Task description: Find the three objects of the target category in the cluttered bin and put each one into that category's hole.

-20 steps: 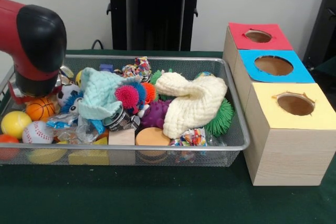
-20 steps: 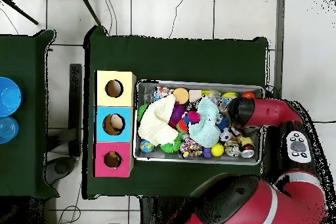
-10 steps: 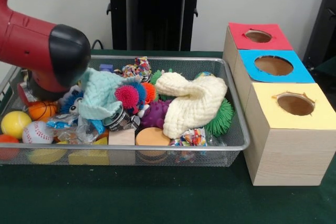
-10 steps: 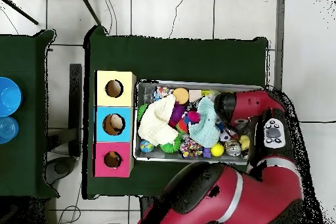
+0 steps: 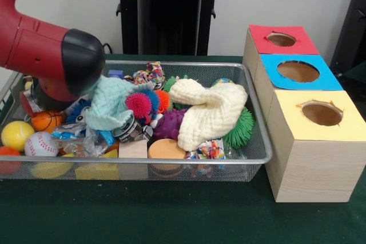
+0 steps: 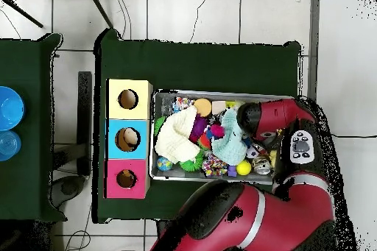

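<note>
From across the table, the red and black arm (image 5: 51, 58) hangs low over one end of the wire mesh bin (image 5: 251, 158), its bulk hiding the gripper, so I cannot tell how it is set. Under it sit a small basketball (image 5: 44, 120), a baseball (image 5: 40, 144) and a yellow ball (image 5: 16, 134); a pale teal knit cloth (image 5: 108, 102) lies just beside, and a cream knit cloth (image 5: 209, 112) drapes over spiky balls at the bin's end by the boxes. The three boxes stand alongside the bin, red-topped (image 5: 282, 39), blue-topped (image 5: 298, 71) and yellow-topped (image 5: 322, 114), each with a hole.

From above, the arm (image 6: 276, 115) covers the bin's end farthest from the boxes (image 6: 127, 138). The teal cloth (image 6: 233, 141) touches the arm's black end.

Which category is wanted I can't say. My worry is that the cloth may snag and drag up with the arm, spilling the loose balls over the low rim.
</note>
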Robot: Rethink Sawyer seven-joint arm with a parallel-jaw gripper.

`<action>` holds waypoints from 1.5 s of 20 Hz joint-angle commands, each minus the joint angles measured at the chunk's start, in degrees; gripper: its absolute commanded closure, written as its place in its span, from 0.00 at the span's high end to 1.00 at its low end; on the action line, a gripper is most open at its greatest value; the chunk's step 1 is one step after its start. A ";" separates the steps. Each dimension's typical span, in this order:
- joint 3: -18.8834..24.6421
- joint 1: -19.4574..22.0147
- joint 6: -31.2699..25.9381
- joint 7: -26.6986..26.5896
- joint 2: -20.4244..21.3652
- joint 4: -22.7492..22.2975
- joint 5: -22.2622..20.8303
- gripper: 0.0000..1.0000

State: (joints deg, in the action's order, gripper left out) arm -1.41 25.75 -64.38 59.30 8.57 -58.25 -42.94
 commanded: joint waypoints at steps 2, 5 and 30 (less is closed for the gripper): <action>7.01 -0.36 16.65 4.66 1.81 -11.12 2.00 0.00; 8.96 1.47 23.07 6.98 4.95 -16.01 4.14 0.00; 8.00 0.48 20.22 6.65 19.67 -27.18 13.47 0.00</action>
State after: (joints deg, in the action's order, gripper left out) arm 1.92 28.79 -41.02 59.30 26.24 -81.20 -33.54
